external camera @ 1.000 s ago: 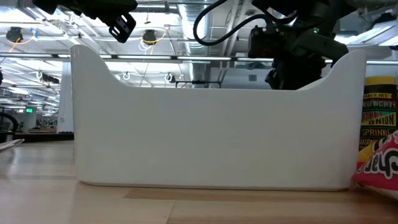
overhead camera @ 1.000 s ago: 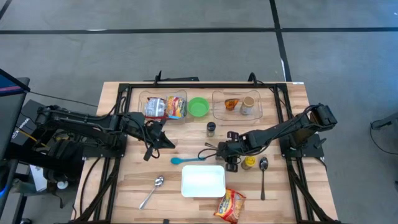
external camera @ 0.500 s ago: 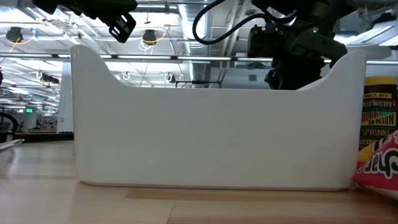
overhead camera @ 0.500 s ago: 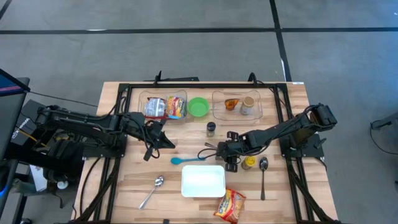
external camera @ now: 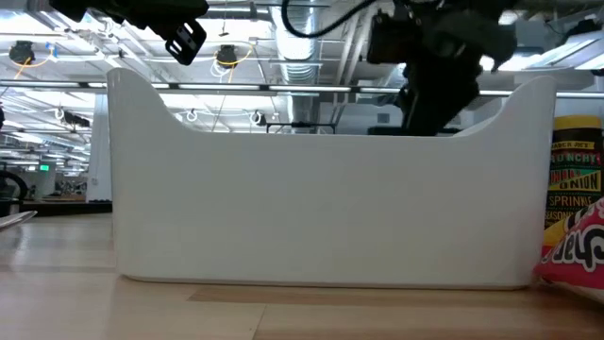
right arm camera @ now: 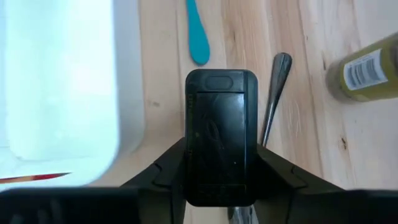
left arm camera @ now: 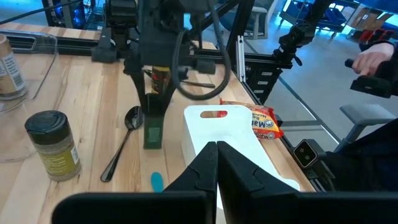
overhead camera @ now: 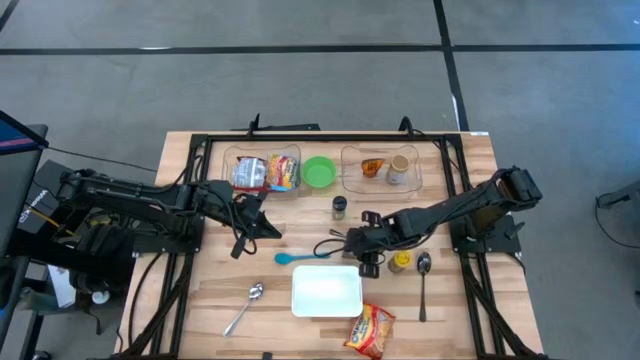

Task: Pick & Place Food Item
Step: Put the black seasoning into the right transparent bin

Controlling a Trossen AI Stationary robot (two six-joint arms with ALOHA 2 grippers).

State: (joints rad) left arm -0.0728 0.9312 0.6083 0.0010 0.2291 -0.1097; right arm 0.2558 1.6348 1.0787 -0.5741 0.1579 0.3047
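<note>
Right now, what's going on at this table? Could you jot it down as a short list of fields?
Setting: wooden table
Right gripper: shut on a dark rectangular item, low beside the white tray
Left gripper: fingers together, holding nothing, waiting near the table's middle
Near the tray: teal spoon, snack bag, yellow spice jar, metal spoon
Back of table: green bowl, two clear containers

You see a pale wood table (overhead camera: 200,300) with a black frame. The tray (overhead camera: 327,291) is plain white. A teal spoon (overhead camera: 300,257) lies beside silver spoons (overhead camera: 243,307). The bowl (overhead camera: 319,171) is bright green. The snack packet (overhead camera: 371,329) is red and yellow with white lettering. The spice jar (left arm camera: 53,145) has a black lid and olive contents. The small packet (right arm camera: 221,144) is glossy black.
</note>
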